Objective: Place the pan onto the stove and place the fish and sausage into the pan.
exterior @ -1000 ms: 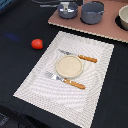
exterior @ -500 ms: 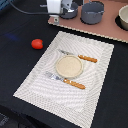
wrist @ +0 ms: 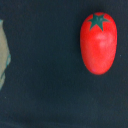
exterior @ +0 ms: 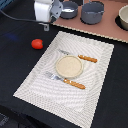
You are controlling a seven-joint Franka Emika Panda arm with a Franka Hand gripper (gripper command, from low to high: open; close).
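You can see the gripper (exterior: 46,25) up at the far side of the black table (exterior: 15,60), near the corner of the stove (exterior: 107,31). It hangs over the dark table top, just beside the pan (exterior: 69,9). You cannot tell if its fingers are wide or narrow, because the white body of the arm hides them, and only the tip of one shows in the wrist view. Nothing seems to be in its grip.

The pan sits on the stove, at the end on the exterior view's left. Part of it is hidden behind the arm. Next to it on the stove stands the bigger grey pot (exterior: 92,12). Another round pot (exterior: 123,18) shows at the edge on the exterior view's right.

The tomato (exterior: 37,44) is the small red lump on the black table. It lies by itself, near the edge of the striped placemat (exterior: 95,75) on the exterior view's left, but not touching it. It is well apart from the pan. In the wrist view you see it close up (wrist: 99,43): red, long and round, with a green star on one end, lying on the dark table.

On the placemat sits a round beige plate (exterior: 67,66). A fork (exterior: 65,80) with an orange handle lies on one side of it, and a knife (exterior: 80,57) with an orange handle lies on the other side.

You cannot see the fish.
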